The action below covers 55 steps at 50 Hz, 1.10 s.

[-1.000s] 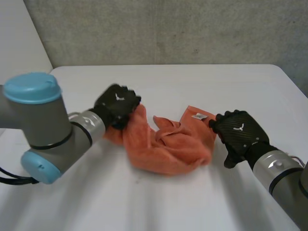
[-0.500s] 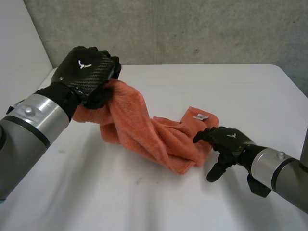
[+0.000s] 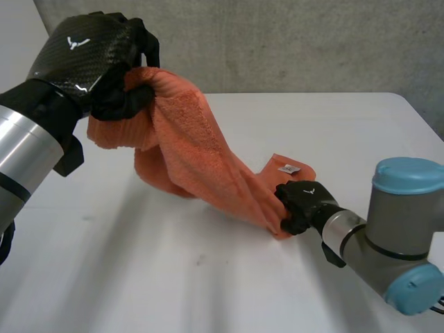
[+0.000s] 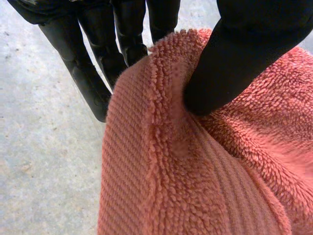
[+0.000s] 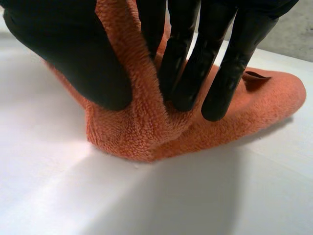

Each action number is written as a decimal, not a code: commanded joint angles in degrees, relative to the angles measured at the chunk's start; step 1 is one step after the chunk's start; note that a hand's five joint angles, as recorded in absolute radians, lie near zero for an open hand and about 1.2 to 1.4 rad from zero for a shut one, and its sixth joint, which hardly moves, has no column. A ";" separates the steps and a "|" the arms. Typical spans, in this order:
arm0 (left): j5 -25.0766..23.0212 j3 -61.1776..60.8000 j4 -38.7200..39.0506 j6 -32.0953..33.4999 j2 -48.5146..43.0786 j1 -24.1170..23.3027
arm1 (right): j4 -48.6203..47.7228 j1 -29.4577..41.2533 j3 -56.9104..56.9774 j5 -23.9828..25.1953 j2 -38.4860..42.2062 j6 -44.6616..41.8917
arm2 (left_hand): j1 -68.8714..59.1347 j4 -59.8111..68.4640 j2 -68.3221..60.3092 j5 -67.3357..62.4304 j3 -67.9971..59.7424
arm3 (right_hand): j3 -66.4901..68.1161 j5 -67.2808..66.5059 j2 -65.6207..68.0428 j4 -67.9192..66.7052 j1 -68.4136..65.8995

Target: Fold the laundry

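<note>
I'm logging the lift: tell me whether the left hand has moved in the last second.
Yes. The left hand, shut on the orange towel, has risen leftward: it was below the table's far edge, now it stands against the wall.

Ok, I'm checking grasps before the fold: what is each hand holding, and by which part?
Both hold the orange towel: left hand pinches the edge at its raised end, right hand pinches the other end on the table.

Bright, diffuse light falls from above — the white tabletop (image 3: 229,291) glows evenly. Beneath the orange towel (image 3: 201,166) lies a soft-edged grey shadow — and the left hand (image 3: 83,59) carries a dull sheen.
</note>
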<state>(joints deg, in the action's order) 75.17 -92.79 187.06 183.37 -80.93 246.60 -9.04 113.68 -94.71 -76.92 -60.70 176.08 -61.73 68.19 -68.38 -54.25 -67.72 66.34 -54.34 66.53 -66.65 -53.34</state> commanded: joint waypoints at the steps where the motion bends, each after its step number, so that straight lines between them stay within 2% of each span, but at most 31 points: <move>1: -0.11 -0.29 -0.11 -0.47 1.65 3.60 | 1.39 -1.26 -1.09 -2.54 -16.43 -1.52 | -17.79 11.33 -11.13 -15.27 -11.80 | 13.66 -15.66 13.47 -13.35 -26.66; 5: -0.20 -0.47 -0.90 -0.47 2.96 4.85 | 6.04 -3.37 -0.91 -1.49 -22.69 -4.95 | -17.79 11.33 -11.13 -15.27 -11.80 | 13.66 -15.66 13.47 -13.35 -26.66; 9: -0.20 -0.73 -1.78 -0.56 4.02 5.20 | 18.40 -8.89 2.41 0.97 -29.02 -13.36 | -17.62 11.16 -10.97 -15.10 -11.63 | 13.66 -15.66 13.47 -13.35 -26.66; 15: -0.20 -2.13 -3.19 -0.56 5.26 5.47 | 26.09 -12.78 8.76 4.32 -30.53 -20.16 | -17.46 10.99 -10.80 -14.93 -11.46 | 13.66 -15.66 13.47 -13.35 -26.66; 19: -0.38 -4.24 -3.02 -0.56 5.08 5.56 | 26.88 -12.78 16.04 5.64 -22.99 -20.34 | -17.45 10.99 -10.80 -14.93 -11.46 | 13.66 -15.66 13.47 -13.35 -26.66; 20: -0.46 -4.77 -3.01 -0.56 4.91 5.56 | 27.06 -12.69 18.66 5.29 -18.88 -20.51 | -17.45 10.99 -10.80 -14.93 -11.46 | 13.66 -15.66 13.47 -13.35 -26.66; 22: -0.29 -6.26 -3.01 -0.47 4.38 5.56 | 27.15 -12.60 20.17 5.28 -16.75 -20.60 | -17.45 10.99 -10.80 -14.93 -11.46 | 13.66 -15.66 13.47 -13.35 -26.66; 24: -0.20 -7.49 -2.75 -0.56 4.03 5.64 | 27.06 -11.03 25.17 5.11 -9.12 -20.69 | -17.45 10.99 -10.80 -14.93 -11.46 | 13.66 -15.66 13.47 -13.35 -26.66; 26: -0.20 -7.93 -2.66 -0.56 3.85 5.73 | 27.06 -10.15 26.50 5.11 -6.99 -20.86 | -17.45 10.99 -10.80 -14.93 -11.46 | 13.66 -15.66 13.47 -13.35 -26.66; 28: -0.46 -8.81 -2.66 -0.56 3.06 6.26 | 27.15 -7.60 32.45 3.71 1.86 -22.35 | -17.45 10.99 -10.80 -14.93 -11.46 | 13.66 -15.66 13.47 -13.35 -26.66; 30: -0.55 -9.34 -2.66 -0.56 2.01 6.79 | 27.32 -7.33 34.31 3.27 4.08 -23.05 | -17.45 10.99 -10.80 -14.93 -11.46 | 13.66 -15.66 13.47 -13.35 -26.66; 33: -0.55 -9.61 -2.58 -0.56 0.78 7.14 | 29.42 -6.63 42.56 -0.15 13.74 -28.48 | -17.29 10.82 -10.63 -14.76 -11.29 | 13.66 -15.66 13.47 -13.35 -26.66; 34: -0.55 -9.61 -2.58 -0.56 0.43 7.23 | 30.21 -6.45 45.73 -2.43 16.47 -31.12 | -17.29 10.82 -10.63 -14.76 -11.29 | -1.10 -0.90 -1.29 1.41 -11.90; 35: -0.55 -9.61 -2.58 -0.56 -0.19 7.23 | 30.22 -6.45 45.76 -2.45 16.50 -31.15 | -17.29 10.82 -10.63 -14.76 -11.29 | -1.25 -0.75 -1.44 1.56 -11.75; 36: -0.55 -9.61 -2.58 -0.56 -0.45 7.23 | 30.31 -6.28 47.24 -3.67 17.63 -32.02 | -17.29 10.82 -10.63 -14.76 -11.29 | -7.91 5.91 -8.10 8.22 -5.09; 38: -0.55 -9.52 -2.49 -0.56 -1.07 7.23 | 29.44 -4.96 50.06 -8.05 19.22 -33.17 | -17.29 10.82 -10.63 -14.76 -11.29 | -32.90 30.91 -33.10 33.22 19.90; 40: -0.55 -9.26 -2.14 -0.47 -1.95 7.23 | 28.47 -4.35 49.98 -9.65 18.78 -32.56 | -17.29 10.82 -10.63 -14.76 -11.29 | -40.58 38.58 -40.77 40.90 27.58; 45: -0.55 -9.08 -1.26 -0.38 -2.65 7.31 | 24.78 -3.20 43.58 -10.45 11.42 -29.05 | -17.29 10.82 -10.63 -14.76 -11.29 | -40.61 38.61 -40.80 40.93 27.61; 55: -0.64 -7.85 -1.17 -0.47 -2.30 7.14 | 15.28 -3.81 16.68 -7.55 -8.80 -22.10 | -17.45 10.99 -10.80 -14.93 -11.46 | -33.55 31.55 -33.74 33.86 20.55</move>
<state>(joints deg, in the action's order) 74.60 -101.48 185.90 183.00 -83.67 253.91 10.90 110.45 -63.07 -86.79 -58.37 150.10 -63.22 68.19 -68.39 -55.02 -67.72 25.42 -15.67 25.56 -25.46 -22.53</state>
